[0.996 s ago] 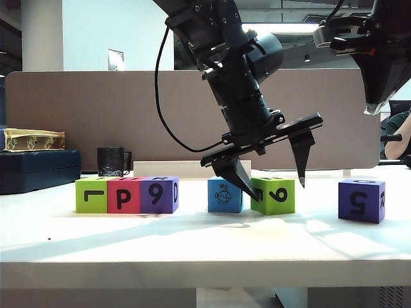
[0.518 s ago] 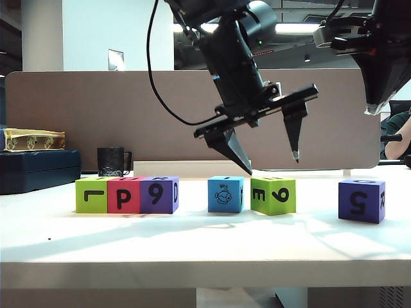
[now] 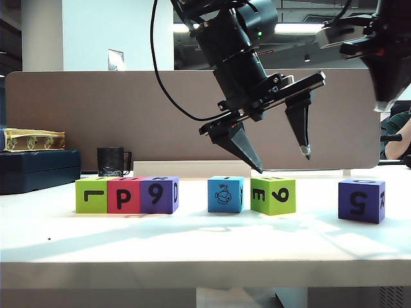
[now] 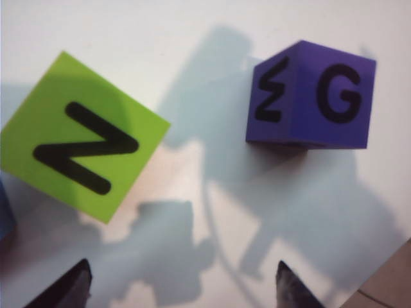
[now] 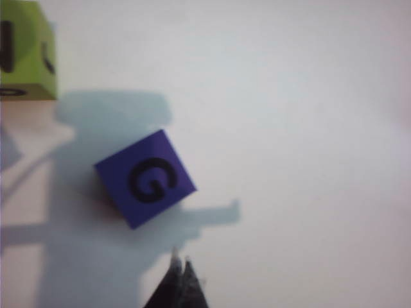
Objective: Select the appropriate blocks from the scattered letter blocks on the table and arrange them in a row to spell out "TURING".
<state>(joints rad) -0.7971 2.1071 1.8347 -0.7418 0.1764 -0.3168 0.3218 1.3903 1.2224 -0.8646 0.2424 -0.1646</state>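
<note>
Left gripper (image 3: 281,161) above the green block (image 3: 273,196), jaws wide apart, empty; right gripper (image 5: 180,273) high at right, jaws together; bare tabletop (image 3: 192,237) in front — three joined blocks (image 3: 126,194) left; "G" tops the lone purple block (image 4: 311,95); "N" tops green.

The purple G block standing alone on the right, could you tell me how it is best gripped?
Judging by its pose, come from above and pinch two opposite side faces of the purple G block. It sits flat on the table with clear space around it, and G faces up.
</note>
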